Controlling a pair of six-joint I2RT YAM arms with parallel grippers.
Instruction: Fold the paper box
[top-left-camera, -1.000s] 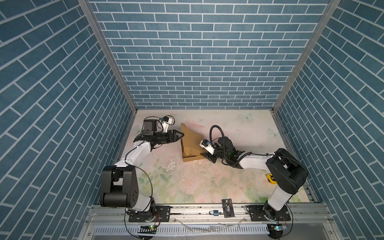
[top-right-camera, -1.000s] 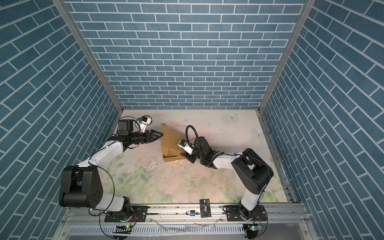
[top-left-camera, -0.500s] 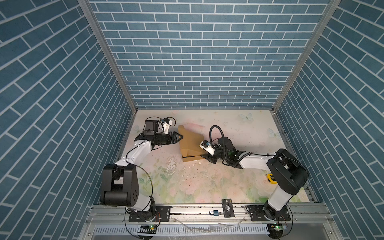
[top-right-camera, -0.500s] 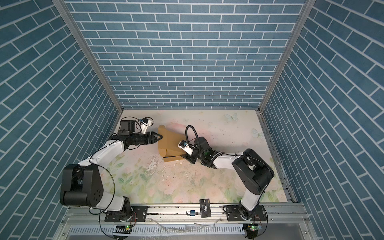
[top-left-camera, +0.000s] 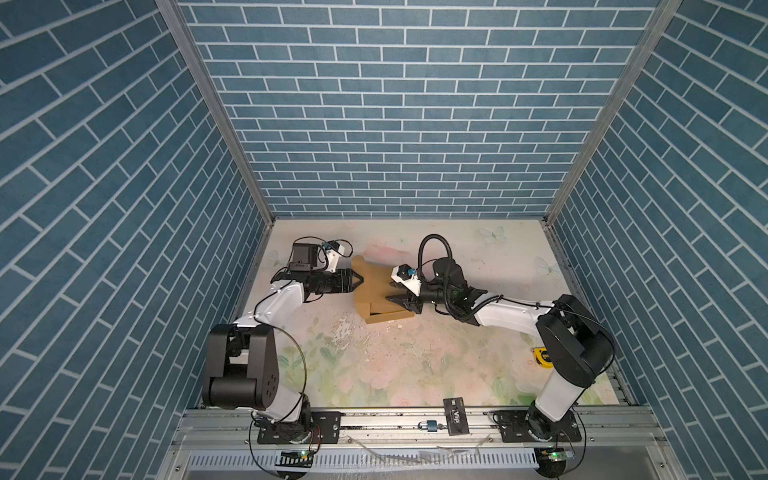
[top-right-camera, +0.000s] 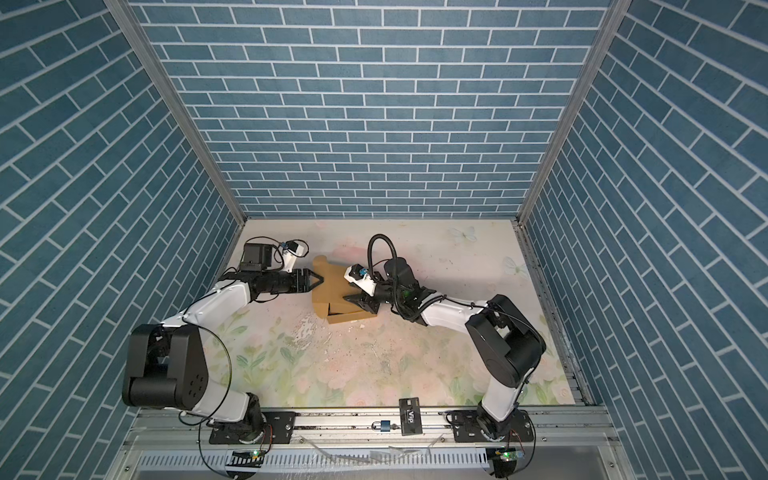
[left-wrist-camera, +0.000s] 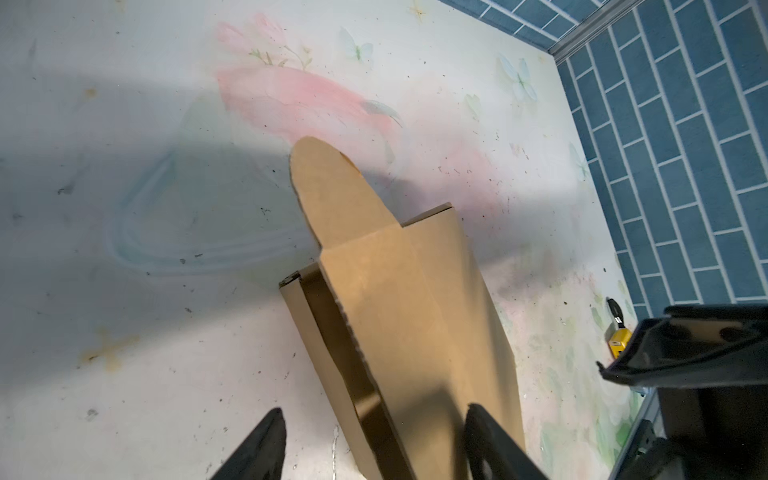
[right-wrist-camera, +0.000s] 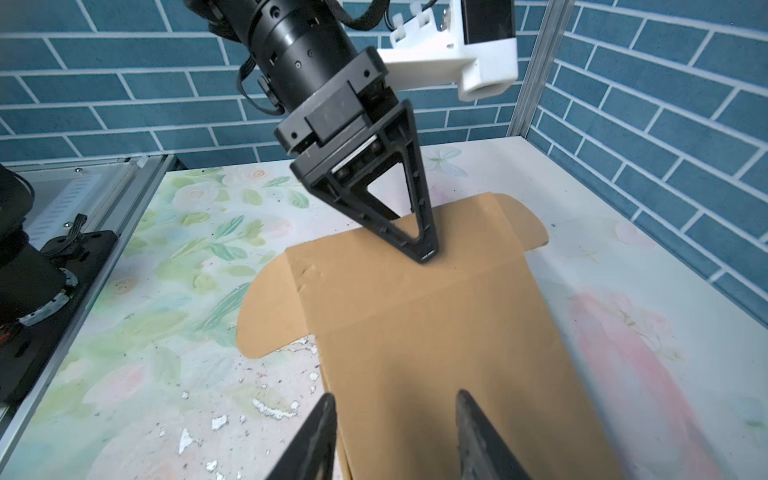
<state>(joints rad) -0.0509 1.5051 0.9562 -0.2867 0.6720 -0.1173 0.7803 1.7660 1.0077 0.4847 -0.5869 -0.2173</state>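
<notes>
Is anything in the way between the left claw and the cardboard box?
No, nothing visible stands between them. The left claw is right at the paper box, open, with one fingertip touching its top panel.

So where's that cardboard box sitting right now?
In both top views the paper box lies on the floral table, slightly left of centre in the rear half. It sits between the left gripper and the right gripper, whose tips reach over it.
</notes>
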